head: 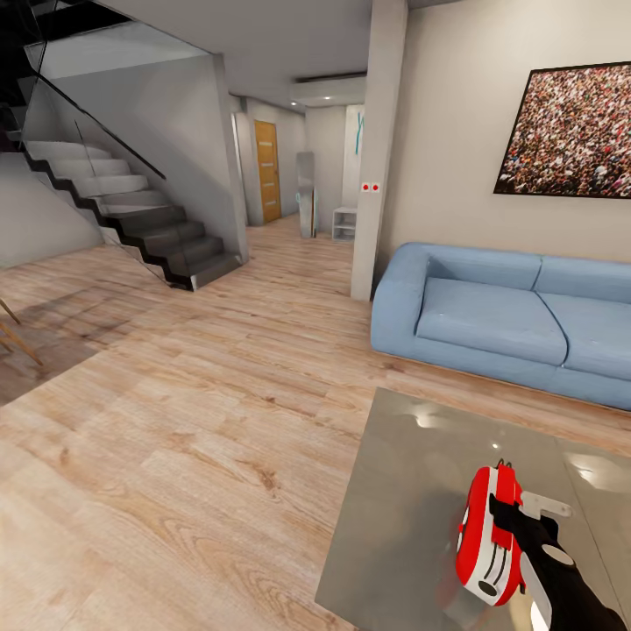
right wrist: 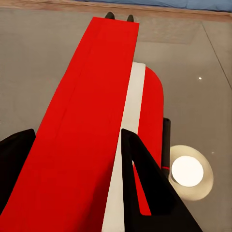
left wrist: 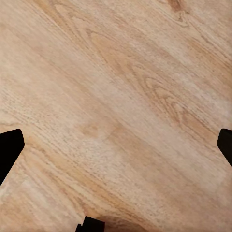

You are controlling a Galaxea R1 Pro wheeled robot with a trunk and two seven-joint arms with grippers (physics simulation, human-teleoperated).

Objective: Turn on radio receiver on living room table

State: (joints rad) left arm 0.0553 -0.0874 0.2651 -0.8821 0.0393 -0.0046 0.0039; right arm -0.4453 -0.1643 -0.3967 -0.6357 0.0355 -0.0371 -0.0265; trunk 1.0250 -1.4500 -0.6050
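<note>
From the head view I get only part of the right arm: its dark forearm enters at the lower right corner and runs off the edge, so the arm further up is cut off. The right gripper sits against the radio receiver, which stands on edge, tilted, over the near part of the table. Whether the receiver's lower edge touches the glass or hangs just above it I cannot tell; the frame cuts that area. The dial is not visible to me, and only the tip of the thin wire handle pokes up at the receiver's far end.

In the right wrist view the right gripper has one dark finger on each side of the receiver, pressed to its red and white body: closed on it. The two prongs at its far end are small and blurred. A bright round reflection sits on the table beside it.

The left gripper shows only as two dark fingertips at opposite edges of the left wrist view, spread wide with nothing between them, above the wooden floor.

Around: blue sofa just beyond the table, framed picture above it, pillar, staircase, wooden door down the hallway. A chair leg at the left edge is cropped.
</note>
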